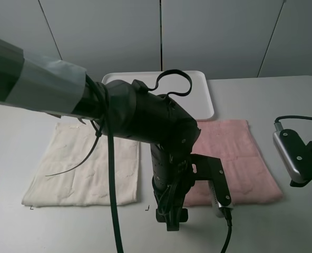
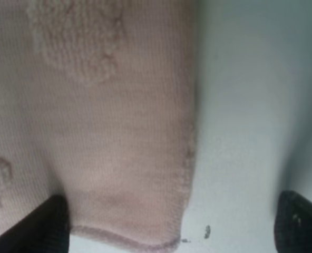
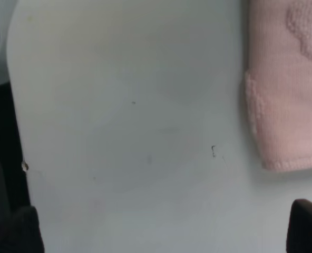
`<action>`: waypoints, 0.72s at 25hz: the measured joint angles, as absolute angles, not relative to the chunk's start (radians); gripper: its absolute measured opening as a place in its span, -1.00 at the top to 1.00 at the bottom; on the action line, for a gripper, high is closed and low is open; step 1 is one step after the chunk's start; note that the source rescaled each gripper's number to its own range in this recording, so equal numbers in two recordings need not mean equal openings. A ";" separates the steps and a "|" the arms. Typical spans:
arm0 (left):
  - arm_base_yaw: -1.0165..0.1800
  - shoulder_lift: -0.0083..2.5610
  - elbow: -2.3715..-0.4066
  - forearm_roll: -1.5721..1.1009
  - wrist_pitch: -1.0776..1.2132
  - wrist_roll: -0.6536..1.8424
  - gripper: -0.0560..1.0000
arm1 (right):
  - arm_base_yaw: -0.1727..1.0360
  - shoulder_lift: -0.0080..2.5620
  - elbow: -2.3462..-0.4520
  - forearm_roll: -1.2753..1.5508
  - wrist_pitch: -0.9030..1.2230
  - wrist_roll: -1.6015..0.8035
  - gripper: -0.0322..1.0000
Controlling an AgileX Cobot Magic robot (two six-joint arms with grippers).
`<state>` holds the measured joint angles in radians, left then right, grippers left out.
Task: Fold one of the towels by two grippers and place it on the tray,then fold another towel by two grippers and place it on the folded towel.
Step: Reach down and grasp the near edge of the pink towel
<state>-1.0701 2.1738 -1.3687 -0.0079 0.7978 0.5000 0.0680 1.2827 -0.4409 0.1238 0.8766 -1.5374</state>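
Left gripper (image 2: pixel 166 225) splayed over pink towel (image 2: pixel 119 132)

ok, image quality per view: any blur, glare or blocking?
Exterior high: fairly sharp, evenly lit, but the left arm looms near the lens, hiding part of the tray and pink towel. Left wrist: soft focus, the towel's weave blurred up close. Right wrist: the table looks washed out, towel corner slightly soft.
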 joint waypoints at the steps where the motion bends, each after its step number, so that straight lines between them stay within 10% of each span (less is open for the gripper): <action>1: -1.070 2.174 -1.370 -0.006 0.798 0.500 -1.00 | 0.068 1.283 -0.441 0.124 0.872 -1.549 -1.00; 18: -1.070 2.174 -1.370 0.000 0.800 0.500 -1.00 | 0.099 1.481 -0.439 0.157 0.661 -1.640 -1.00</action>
